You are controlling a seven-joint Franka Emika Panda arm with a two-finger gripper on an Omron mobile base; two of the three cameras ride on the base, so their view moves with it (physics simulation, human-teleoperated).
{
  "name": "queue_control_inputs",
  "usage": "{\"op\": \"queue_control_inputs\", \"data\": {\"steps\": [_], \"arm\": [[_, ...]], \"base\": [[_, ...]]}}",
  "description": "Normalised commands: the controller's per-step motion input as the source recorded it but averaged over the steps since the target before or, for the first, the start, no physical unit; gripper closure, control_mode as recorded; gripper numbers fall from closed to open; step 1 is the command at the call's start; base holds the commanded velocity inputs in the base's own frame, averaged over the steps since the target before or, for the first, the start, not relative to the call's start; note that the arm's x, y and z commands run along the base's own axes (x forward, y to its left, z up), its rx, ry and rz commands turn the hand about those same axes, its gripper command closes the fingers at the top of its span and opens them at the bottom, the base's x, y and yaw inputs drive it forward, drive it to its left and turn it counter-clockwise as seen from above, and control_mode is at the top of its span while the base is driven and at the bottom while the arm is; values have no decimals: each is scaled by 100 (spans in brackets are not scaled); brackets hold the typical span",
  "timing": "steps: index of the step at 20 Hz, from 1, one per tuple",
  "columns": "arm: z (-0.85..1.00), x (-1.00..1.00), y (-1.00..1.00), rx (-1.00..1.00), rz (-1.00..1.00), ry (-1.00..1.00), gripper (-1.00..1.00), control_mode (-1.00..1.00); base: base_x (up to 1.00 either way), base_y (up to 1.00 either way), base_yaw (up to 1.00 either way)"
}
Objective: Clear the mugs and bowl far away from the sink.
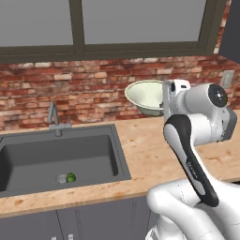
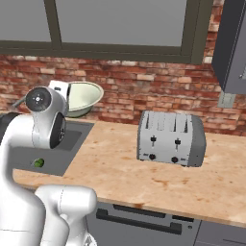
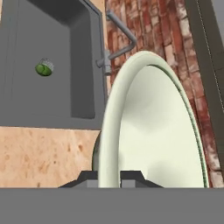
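Bowl point(image 1: 146, 96) held aloft over counter point(image 1: 150, 150), near back edge just right of sink point(image 1: 61, 157), jaws clamped on its rim. Looks rigid, glazed, likely slippery and breakable; single-point rim pinch on wide bowl, so it may swing or slip

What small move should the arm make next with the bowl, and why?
Probably carry the bowl sideways toward the toaster, away from the sink. The gripper is shut on the bowl's rim and holds it in the air, tilted, close to the sink's corner. Bare counter lies before the toaster.
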Motion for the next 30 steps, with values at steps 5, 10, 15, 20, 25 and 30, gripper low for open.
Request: {"op": "queue_control_inputs", "data": {"steps": [5,10,15,20,25,30], "arm": [[15,-36,0,0,9,-3,100,-100],[0,-16,0,0,1,-1,100,100],[0,0,0,0,0,0,100,100],[0,0,0,0,0,0,100,100],[0,0,0,0,0,0,100,100],[0,0,0,0,0,0,100,100]], "base": [[0,0,0],[-63,2,2],[-43,27,27],[-47,99,68],[-17,74,94],[-5,53,100]]}}
